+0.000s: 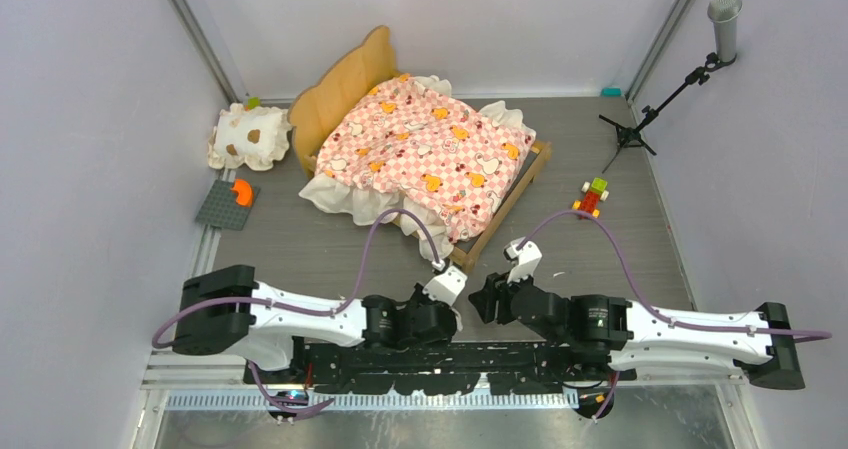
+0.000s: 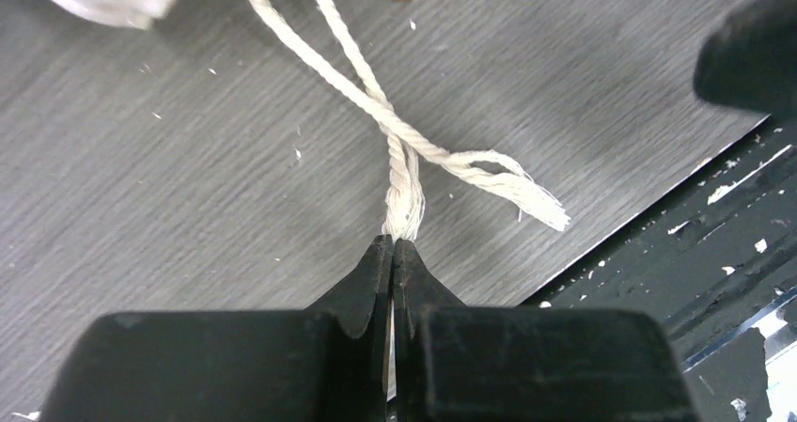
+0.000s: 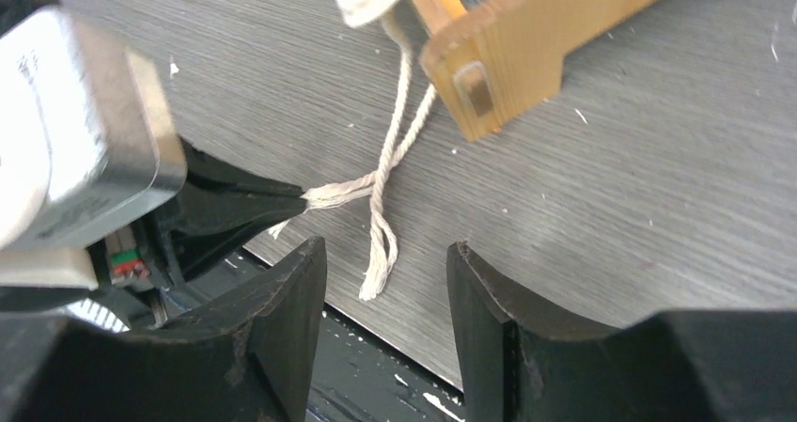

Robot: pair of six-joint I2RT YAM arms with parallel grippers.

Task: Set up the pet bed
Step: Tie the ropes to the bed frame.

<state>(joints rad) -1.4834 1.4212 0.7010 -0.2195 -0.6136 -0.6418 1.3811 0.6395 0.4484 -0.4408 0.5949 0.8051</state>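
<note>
The pet bed (image 1: 425, 149), a light-wood frame under a pink checkered mattress with cream ruffles, stands in the middle of the table. Two cream cords hang from the mattress corner by the frame's near corner (image 3: 489, 55). They cross on the table. My left gripper (image 2: 392, 242) is shut on the end of one cord (image 2: 402, 206). The other cord's frayed end (image 3: 379, 267) lies beyond the fingers of my right gripper (image 3: 385, 246), which is open and not touching it. Both grippers meet just short of the bed's near corner (image 1: 470, 304).
A small cream pillow with brown spots (image 1: 248, 137) lies left of the headboard. A grey plate with an orange piece (image 1: 228, 204) is near it. A small toy (image 1: 592, 197) and a tripod stand (image 1: 640, 119) are on the right. The table's dark front edge (image 2: 677, 253) is right beside the cords.
</note>
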